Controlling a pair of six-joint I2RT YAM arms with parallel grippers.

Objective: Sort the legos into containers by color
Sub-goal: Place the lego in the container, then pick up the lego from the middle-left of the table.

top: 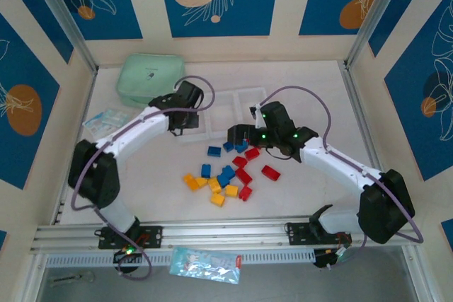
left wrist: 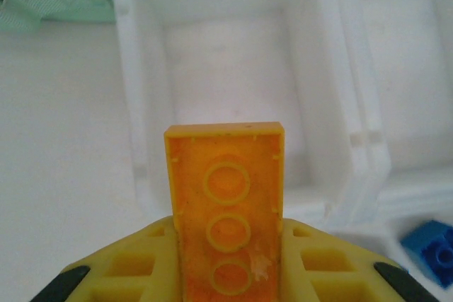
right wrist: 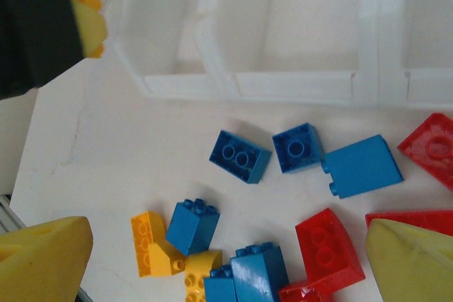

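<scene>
**Left tool carrying orange brick at tray's left end**

I saw the left tool (left wrist: 228, 274) clamped on an orange-yellow brick (left wrist: 225, 196), underside facing its wrist camera. The brick pointed at the left-end compartment of the white three-compartment tray (left wrist: 141, 104). I couldn't tell if it was over the wall or just short of it. The mint green pouch (top: 150, 78) lay beyond the tray's left end. The right tool (right wrist: 226, 259) had its jaws wide apart, well above the loose legos (top: 225, 175). Those red, blue and orange bricks lay scattered on the desk (top: 304, 189), just in front of the tray.
</scene>
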